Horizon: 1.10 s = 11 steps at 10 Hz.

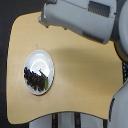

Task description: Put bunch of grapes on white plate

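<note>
The bunch of grapes already lies on the white plate, toward its seven o'clock edge, long axis running ten to four. The arm hangs well apart at one o'clock; its pincer is hidden, so I cannot tell its state. Bare table stretches between.

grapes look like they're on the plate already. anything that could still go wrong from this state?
1. The bunch of grapes lies at the lower rim of the white plate, not centred; a nudge might roll some off onto the table.
2. The plate sits near the table's edge on the exterior view's left, so a bump could push it toward that edge.
3. The arm crosses the top of the frame and its jaws are out of view, so their state can't be confirmed.
</note>
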Each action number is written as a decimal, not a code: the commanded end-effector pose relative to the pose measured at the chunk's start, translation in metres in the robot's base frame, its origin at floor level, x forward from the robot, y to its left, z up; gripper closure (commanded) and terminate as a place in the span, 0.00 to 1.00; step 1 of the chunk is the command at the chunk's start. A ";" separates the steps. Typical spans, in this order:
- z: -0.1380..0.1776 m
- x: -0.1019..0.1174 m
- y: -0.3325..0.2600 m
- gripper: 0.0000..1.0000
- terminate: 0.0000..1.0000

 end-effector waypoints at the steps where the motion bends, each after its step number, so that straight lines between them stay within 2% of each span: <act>1: 0.013 -0.011 -0.157 0.00 0.00; 4: 0.022 -0.022 -0.207 0.00 0.00; 10: 0.017 -0.064 -0.267 0.00 0.00; 11: 0.015 -0.065 -0.271 0.00 1.00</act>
